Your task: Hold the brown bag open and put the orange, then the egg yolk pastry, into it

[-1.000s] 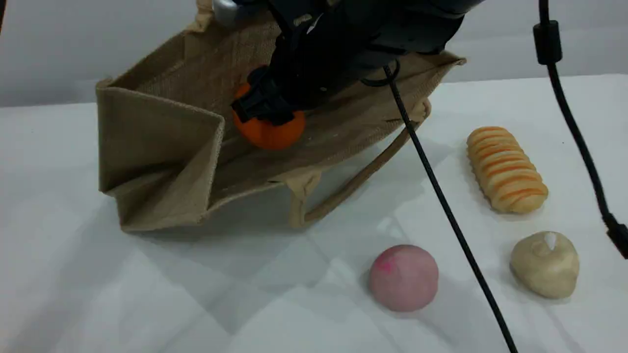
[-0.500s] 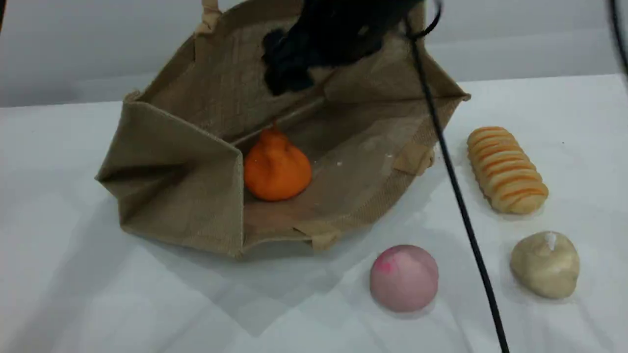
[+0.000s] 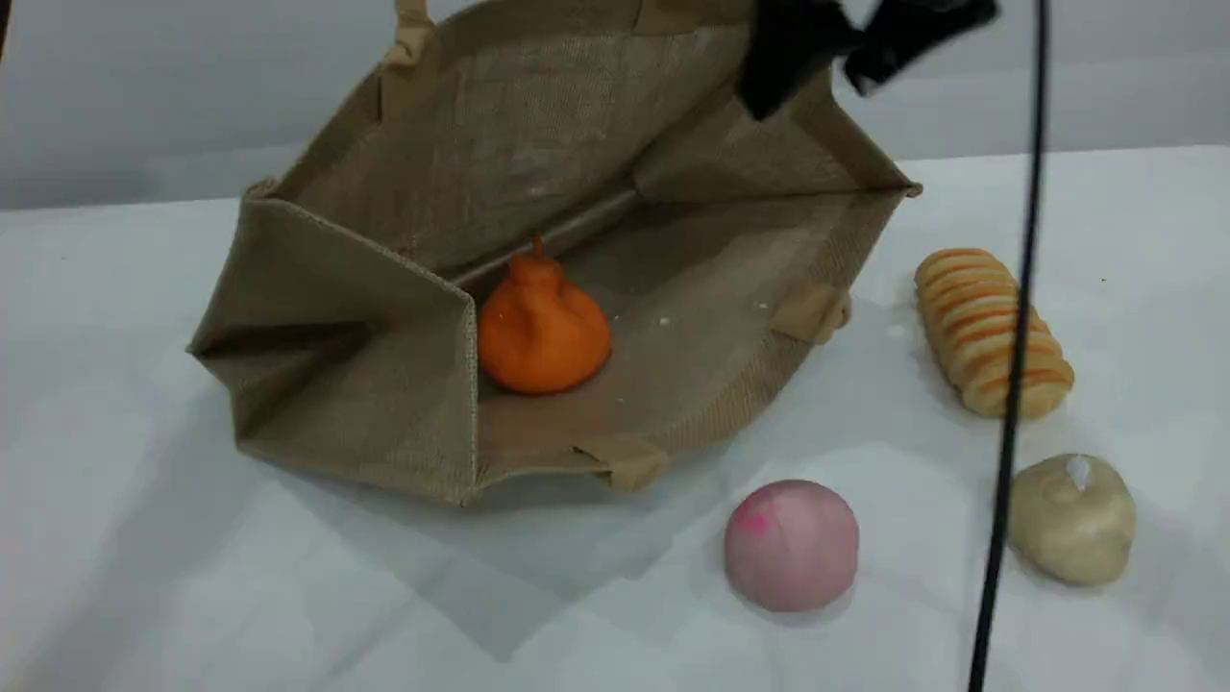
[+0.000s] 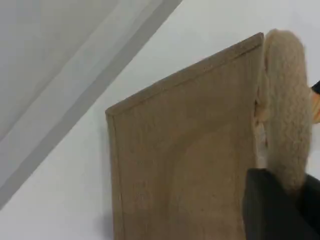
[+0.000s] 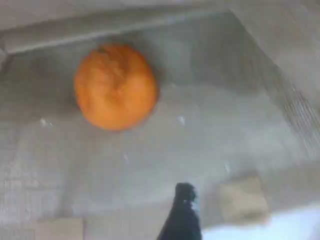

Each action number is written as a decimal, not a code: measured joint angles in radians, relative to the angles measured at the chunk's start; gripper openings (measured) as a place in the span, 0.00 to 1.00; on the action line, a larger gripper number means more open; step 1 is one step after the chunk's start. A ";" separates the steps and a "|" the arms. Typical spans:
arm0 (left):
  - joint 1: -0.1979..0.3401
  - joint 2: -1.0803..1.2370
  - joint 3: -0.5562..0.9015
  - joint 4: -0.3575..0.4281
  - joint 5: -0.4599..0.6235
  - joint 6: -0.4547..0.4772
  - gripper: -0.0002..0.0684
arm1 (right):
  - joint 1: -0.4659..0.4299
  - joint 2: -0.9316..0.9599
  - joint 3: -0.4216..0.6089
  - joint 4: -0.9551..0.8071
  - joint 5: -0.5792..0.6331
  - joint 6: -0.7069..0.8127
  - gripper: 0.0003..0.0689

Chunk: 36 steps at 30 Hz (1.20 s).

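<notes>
1 orange (image 3: 543,327) now loose inside brown bag (image 3: 384,384), right hand (image 3: 846,48) opened and lifted away, left hand (image 4: 280,210) closed on bag handle (image 4: 285,100).

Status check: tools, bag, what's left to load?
Left tool shut on bag handle. Right tool open, empty. Orange inside brown bag. Egg yolk pastry partly crossed by black cable.

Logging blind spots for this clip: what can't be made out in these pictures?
- Left gripper: left wrist view shows only a dark tip beside the rope handle; the grip itself is cut off by the edge.
- Right gripper: blurred at the scene view's top edge.
- Brown bag: top rim cut off in the scene view.
- Egg yolk pastry: partly crossed by a black cable.
</notes>
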<state>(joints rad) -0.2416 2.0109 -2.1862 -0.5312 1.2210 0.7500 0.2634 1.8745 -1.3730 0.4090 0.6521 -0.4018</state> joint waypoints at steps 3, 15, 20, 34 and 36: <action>0.000 0.000 0.000 0.000 0.000 0.000 0.15 | -0.044 0.000 0.000 -0.019 0.061 0.043 0.80; 0.000 0.000 0.000 0.001 0.000 0.002 0.15 | -0.065 0.001 0.000 -0.252 0.328 0.265 0.77; 0.000 0.000 0.000 0.001 0.000 0.002 0.15 | -0.065 0.008 0.041 -0.319 0.407 0.326 0.77; 0.000 0.000 0.000 0.001 0.000 0.001 0.15 | -0.065 0.011 0.224 -0.330 0.221 0.342 0.77; 0.000 0.000 0.000 0.001 0.000 0.001 0.15 | -0.065 0.018 0.233 -0.330 0.216 0.342 0.77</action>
<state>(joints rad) -0.2416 2.0109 -2.1862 -0.5303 1.2210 0.7509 0.1981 1.8929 -1.1396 0.0787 0.8681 -0.0602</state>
